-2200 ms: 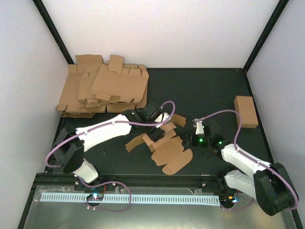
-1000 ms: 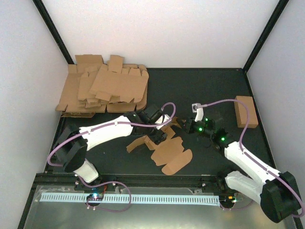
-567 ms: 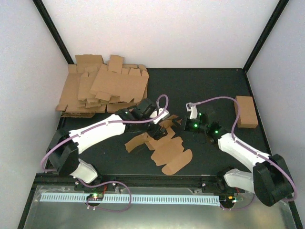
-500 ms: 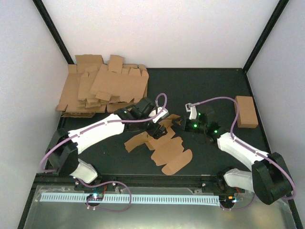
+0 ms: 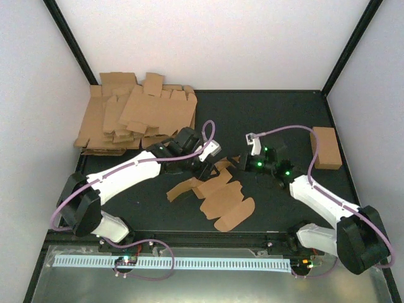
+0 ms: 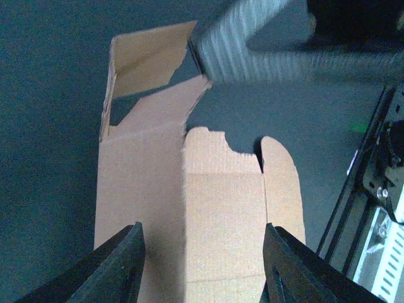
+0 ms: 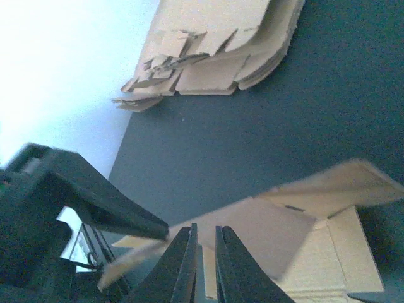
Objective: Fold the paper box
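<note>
The left gripper (image 6: 203, 232) hangs over the paper box (image 5: 224, 199) with its jaws well apart, one finger above each side of a creased panel; whether the tips touch the card cannot be told. Just to its right, the right gripper (image 7: 203, 232) is open by a thin slit at the edge of a flap at the box's far right end, and that flap stands tilted up off the surface (image 5: 271, 120). The rest of the box lies mostly flat and unfolded near the middle of the surface, its rounded flaps spread toward the near edge and a loose tab reaching left. In the far left corner sits a thick heap of flat blanks (image 5: 142, 117). A closed cardboard brick (image 5: 325, 147) rests by the right wall, well apart from both arms.
</note>
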`<state>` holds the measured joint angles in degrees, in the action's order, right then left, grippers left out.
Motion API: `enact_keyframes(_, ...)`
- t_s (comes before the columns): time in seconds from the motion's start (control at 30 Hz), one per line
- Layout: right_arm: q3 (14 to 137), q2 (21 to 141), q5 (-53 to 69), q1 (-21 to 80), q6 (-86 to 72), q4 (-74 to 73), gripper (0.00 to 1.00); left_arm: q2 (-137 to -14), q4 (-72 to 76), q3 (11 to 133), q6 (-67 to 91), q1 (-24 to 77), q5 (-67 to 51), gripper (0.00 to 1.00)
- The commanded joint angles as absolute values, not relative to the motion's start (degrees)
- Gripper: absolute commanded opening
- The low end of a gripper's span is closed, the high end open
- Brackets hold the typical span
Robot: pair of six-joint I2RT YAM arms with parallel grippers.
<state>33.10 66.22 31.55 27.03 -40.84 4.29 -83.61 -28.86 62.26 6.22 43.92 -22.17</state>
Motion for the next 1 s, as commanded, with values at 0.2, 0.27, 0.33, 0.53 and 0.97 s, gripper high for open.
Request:
enact_keyframes(0.2,37.14,69.2,34.97,27.33,-42.32,7.51,0.17,-84.35,-25.85,59.62,7.29,43.33,-26.71,0.52)
enact_keyframes(0.27,37.43,70.2,35.96,27.49,-42.43,7.47,0.19,-84.59,-25.55,59.28,7.29,43.33,-26.61,0.52)
enact_keyframes(0.33,37.31,71.1,36.76,27.82,-42.37,7.47,0.21,-84.79,-25.26,59.15,7.29,43.25,-26.75,0.52)
enact_keyframes(0.53,35.72,73.62,40.42,28.84,-44.33,10.77,0.21,-85.3,-24.89,59.23,7.35,43.24,-27.14,0.52)
enact_keyframes(0.97,34.4,76.89,40.11,29.67,-42.1,8.79,0.06,-84.41,-25.7,60.21,7.7,43.02,-26.69,0.6)
